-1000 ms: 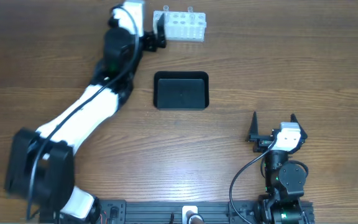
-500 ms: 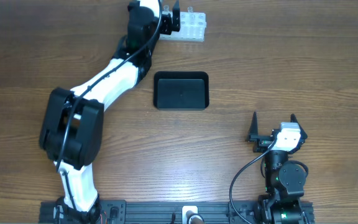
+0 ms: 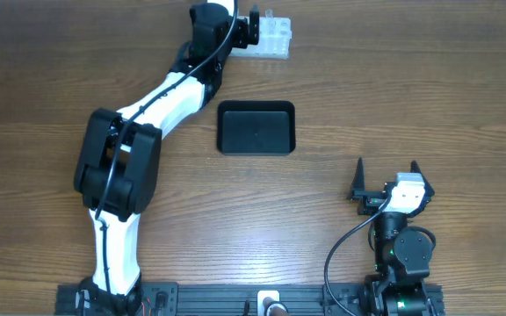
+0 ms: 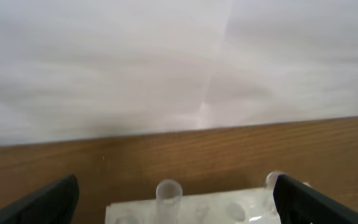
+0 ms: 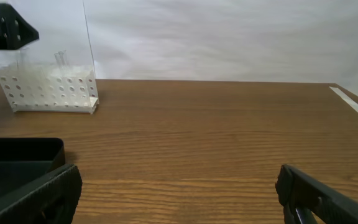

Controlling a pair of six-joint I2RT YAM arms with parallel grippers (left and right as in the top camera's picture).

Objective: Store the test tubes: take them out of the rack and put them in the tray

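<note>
White rack (image 3: 271,40) sits at the worktop's (image 3: 429,96) far edge, test tubes (image 4: 168,193) upright in it, black tray (image 3: 256,129) apart on the near side. Left arm (image 3: 161,98) is stretched long across the worktop, left gripper (image 3: 251,28) at the rack, fingers spread wide, gripping nothing. Right arm (image 3: 401,247) is folded by its base, right gripper (image 3: 385,178) with fingers wide, empty.

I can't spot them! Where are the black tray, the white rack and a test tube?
black tray (image 3: 256,129), top view, its bare floor.
white rack (image 5: 48,93), right wrist view, its holed side wall.
test tube (image 4: 168,198), left wrist view, just below its open rim.
</note>
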